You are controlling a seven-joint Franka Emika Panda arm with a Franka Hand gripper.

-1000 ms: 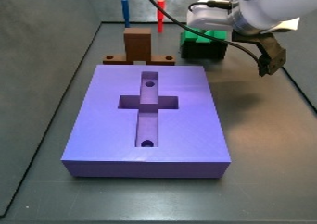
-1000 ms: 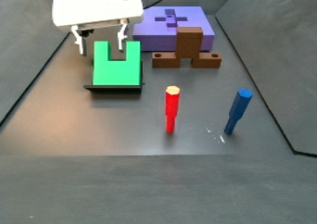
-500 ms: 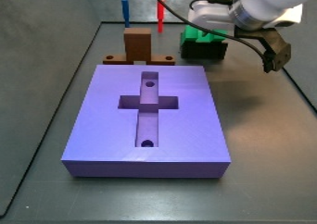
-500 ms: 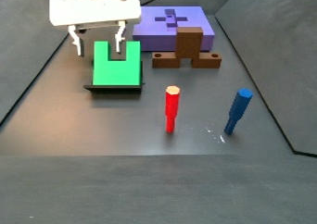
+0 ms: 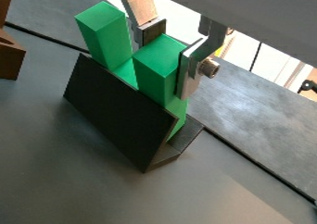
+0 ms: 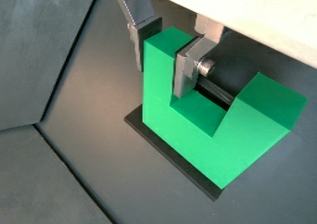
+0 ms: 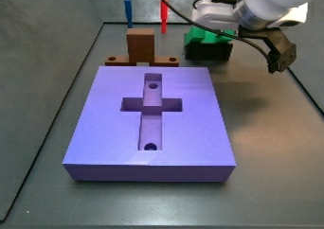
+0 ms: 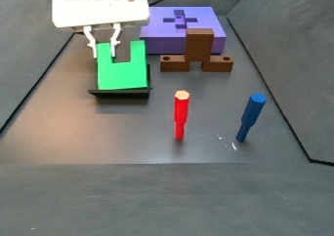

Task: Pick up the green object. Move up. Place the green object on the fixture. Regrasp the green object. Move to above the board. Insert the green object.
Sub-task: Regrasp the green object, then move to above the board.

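The green object [image 8: 121, 76] stands in the fixture [image 8: 117, 92], a dark block at the back of the floor, with its two prongs pointing up. Both side views show it, the green object [image 7: 209, 34] on the fixture [image 7: 207, 51]. My gripper [image 8: 102, 47] hangs right over it. In both wrist views the gripper [image 5: 170, 52] [image 6: 165, 50] has one silver finger on each side of one green prong, pads against it. The other prong [image 5: 106, 33] stands free. The board [image 7: 190, 129] lies flat, apart from the gripper.
A brown upright block [image 7: 140, 45] on a flat base stands beside the board and the fixture. A red peg [image 8: 181, 115] and a blue peg [image 8: 251, 117] stand upright on the dark floor. Low walls edge the work area.
The fingers have drawn together from a wide stance onto one prong of the green object. The hand has stayed over the fixture.
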